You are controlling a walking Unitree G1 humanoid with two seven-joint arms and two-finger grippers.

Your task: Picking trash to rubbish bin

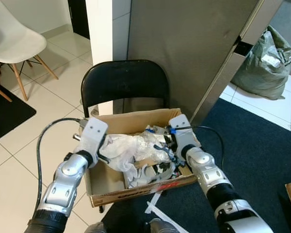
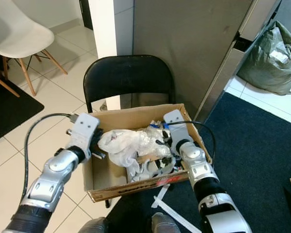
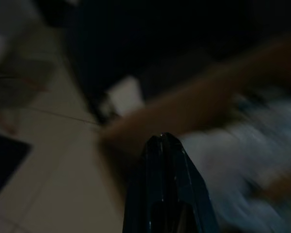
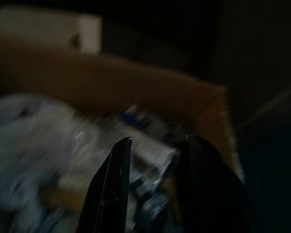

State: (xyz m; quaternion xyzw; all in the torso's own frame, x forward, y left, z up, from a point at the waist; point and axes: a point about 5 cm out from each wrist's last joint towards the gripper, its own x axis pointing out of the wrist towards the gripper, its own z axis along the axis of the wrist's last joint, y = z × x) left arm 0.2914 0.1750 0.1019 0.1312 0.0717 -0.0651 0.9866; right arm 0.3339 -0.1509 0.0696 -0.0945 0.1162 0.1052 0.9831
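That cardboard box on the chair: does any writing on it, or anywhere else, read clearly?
Cardboard box, front edge: red printed lettering, too blurred and small to read.
Packaging among the trash in the box: dark and blue markings, unreadable.
Green sack on the floor: pale label, no legible text.
No text can be quoted.

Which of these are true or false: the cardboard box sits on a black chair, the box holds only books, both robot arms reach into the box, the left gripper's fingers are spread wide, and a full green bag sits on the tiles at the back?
1. The cardboard box sits on a black chair. True.
2. The box holds only books. False: it holds crumpled white plastic bags and other wrappers.
3. Both arms reach into the box. True: the left gripper is at its left side, the right gripper at its right.
4. The left gripper's fingers are spread wide. False: they are pressed together.
5. A full green bag sits on the tiles at the back. True, to the robot's right.
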